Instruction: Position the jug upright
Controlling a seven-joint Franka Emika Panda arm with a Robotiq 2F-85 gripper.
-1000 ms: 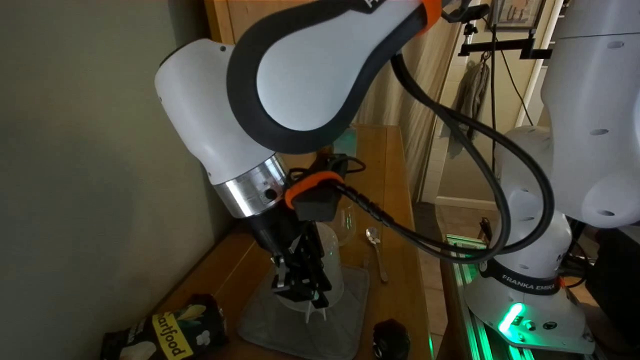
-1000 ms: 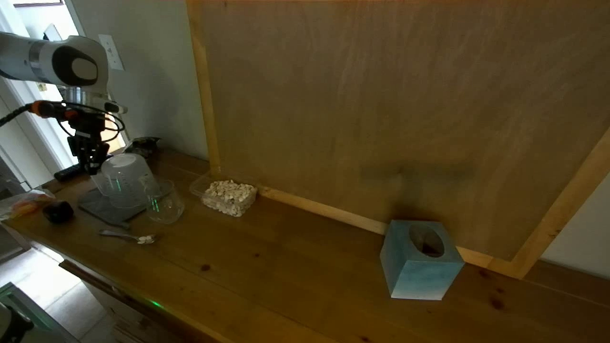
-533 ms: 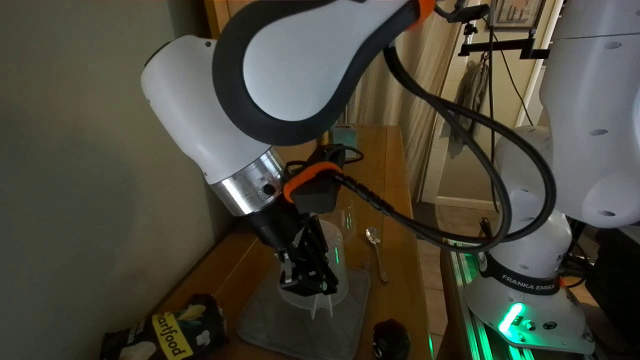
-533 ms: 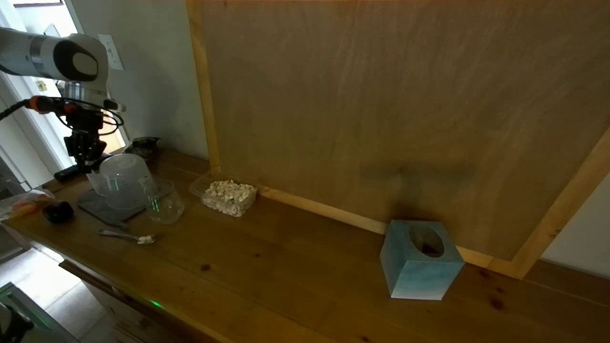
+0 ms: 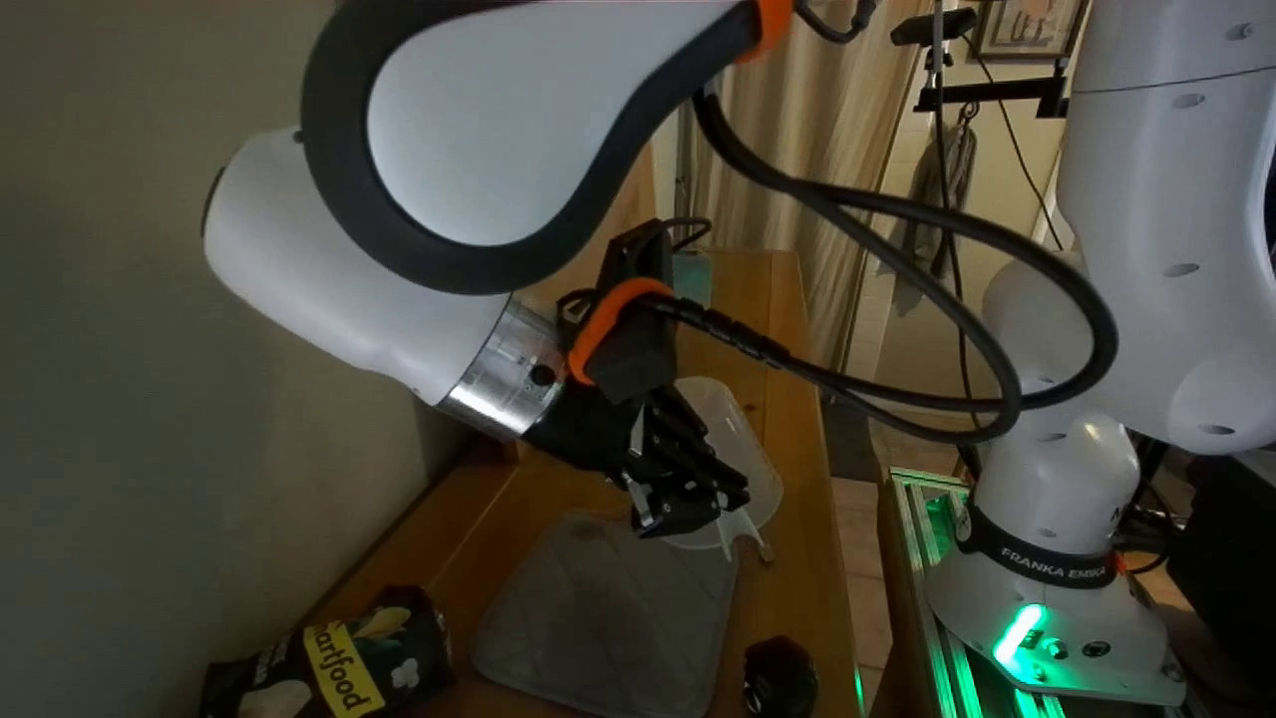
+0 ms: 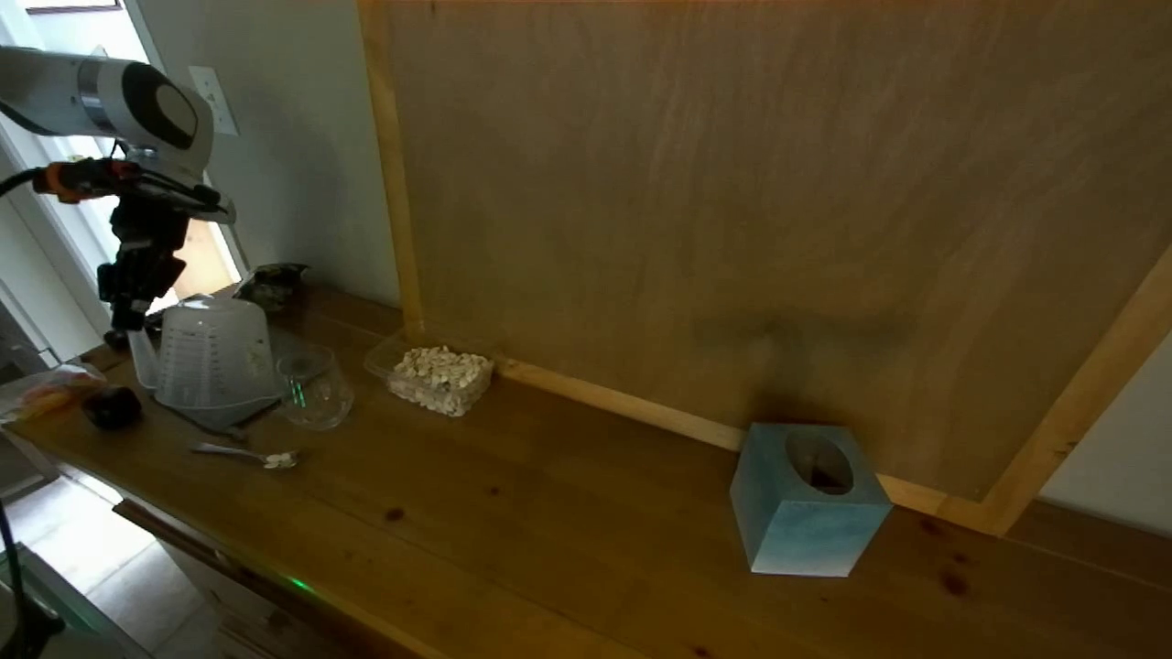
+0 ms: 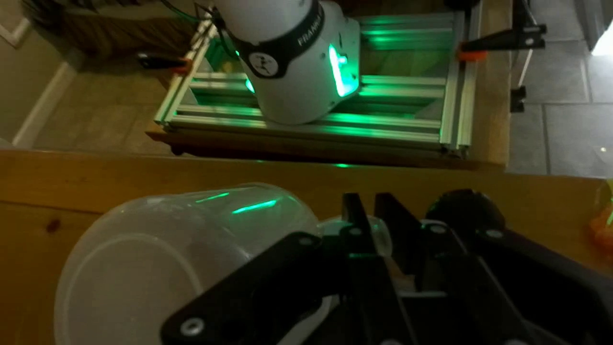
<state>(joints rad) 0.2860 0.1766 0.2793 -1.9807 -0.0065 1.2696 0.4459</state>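
The jug is whitish translucent plastic, mouth down and base up, and shows in both exterior views [image 5: 736,439] [image 6: 215,352]. It leans in an exterior view, its base toward the upper left. My gripper [image 5: 735,492] is shut on the jug's handle [image 6: 142,359]; the gripper also shows at the handle's top [image 6: 128,316]. In the wrist view, the jug's round base [image 7: 129,287] is at the lower left, beside the gripper [image 7: 368,199], with a narrow gap between the fingertips. The handle is mostly hidden by the fingers. I cannot tell whether the rim touches the table.
A grey mat [image 5: 608,628] lies on the wooden table. A small clear glass [image 6: 316,394] stands close beside the jug. Also there are a spoon [image 6: 243,454], a tub of oats [image 6: 439,380], a snack bag [image 5: 339,658], a black object [image 5: 780,678] and a blue tissue box [image 6: 810,503].
The jug has moved with my gripper off the middle of the mat toward the table edge on the robot base's side. It has tilted, and the wrist has swung over with it.
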